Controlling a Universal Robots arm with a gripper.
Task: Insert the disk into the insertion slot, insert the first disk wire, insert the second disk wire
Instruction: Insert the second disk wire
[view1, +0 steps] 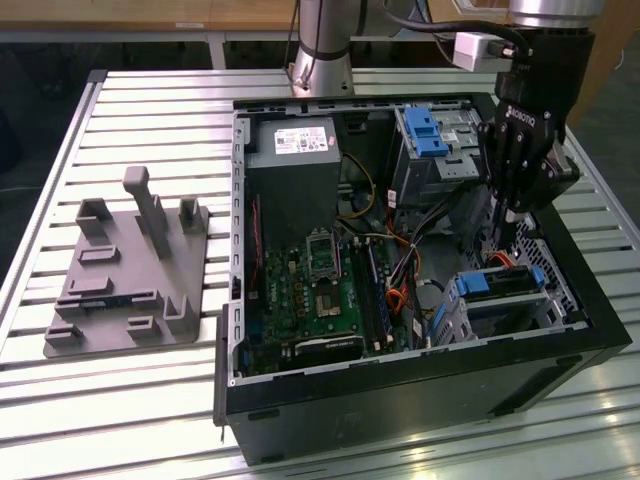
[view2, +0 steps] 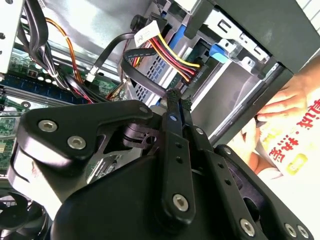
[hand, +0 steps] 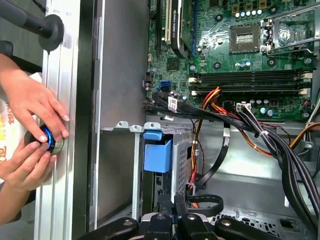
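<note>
Your gripper (view1: 498, 235) hangs inside the open computer case (view1: 400, 400), on the exterior view's right, just above the insertion slot (view1: 515, 318). The fingers are pressed together. In the second wrist view their tips pinch the end of the black flat wire (view2: 140, 82). The disk (view1: 497, 284) sits in the slot, with its blue carrier showing at the mouth. In the first wrist view that carrier end of the disk (hand: 157, 155) lies right ahead of the fingertips, framed by the perforated cage wall. The red-yellow-black wire bundle (view2: 175, 55) ends in a black plug near the tips, up against the drive end. You can't tell from here whether it's fully seated. The taller bay (view1: 430, 135) with the blue latch stands well apart, further back in the case. The motherboard (view1: 310, 300) is in the case middle. A grey fixture (view1: 130, 270) sits on the slatted table (view1: 150, 100), at the exterior view's left. A person's hands (hand: 30, 107) rest on a round blue button (hand: 46, 136) outside the case wall.
</note>
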